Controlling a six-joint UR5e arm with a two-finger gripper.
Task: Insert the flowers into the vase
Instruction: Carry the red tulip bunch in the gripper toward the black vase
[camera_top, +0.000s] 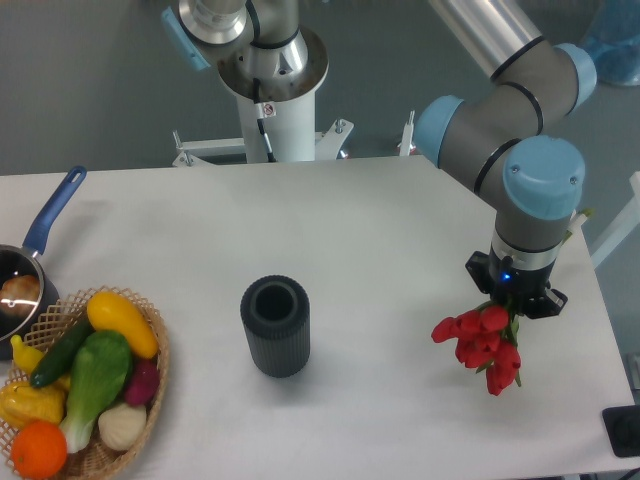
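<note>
my gripper (516, 300) at right side of table (400, 220), fingers hidden under wrist, looks clamped on the flowers (482, 345) | red buds hang below it, tilted toward front | vase (275, 325) upright mid-table, mouth open, well apart to the left | wicker basket (95, 455) of vegetables and saucepan (30, 265) far left
</note>
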